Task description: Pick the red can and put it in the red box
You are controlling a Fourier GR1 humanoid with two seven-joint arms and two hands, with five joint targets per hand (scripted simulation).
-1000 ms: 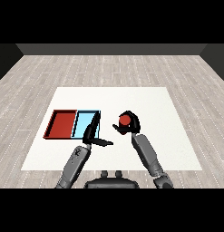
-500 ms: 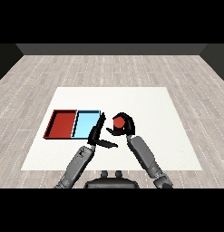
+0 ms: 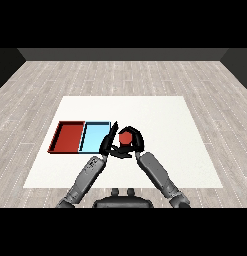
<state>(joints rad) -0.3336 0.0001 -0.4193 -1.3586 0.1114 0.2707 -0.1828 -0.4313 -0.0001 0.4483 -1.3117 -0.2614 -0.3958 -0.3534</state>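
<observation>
Leftward, the right hand (image 3: 131, 145) is carrying the red can (image 3: 126, 137), fingers curling round its sides, nearing the light blue tray's (image 3: 95, 136) right edge. Rigid, probably light and slick; side grasp suits.

Left hand (image 3: 108, 144) is hovering with straight fingers; the red tray (image 3: 70, 136) is waiting beyond.

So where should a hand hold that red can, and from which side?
Round its side wall, from the right, as the right hand does now: fingers curled about the red can. The can's round body suits a wrap, and the left hand crowds its left side.
</observation>
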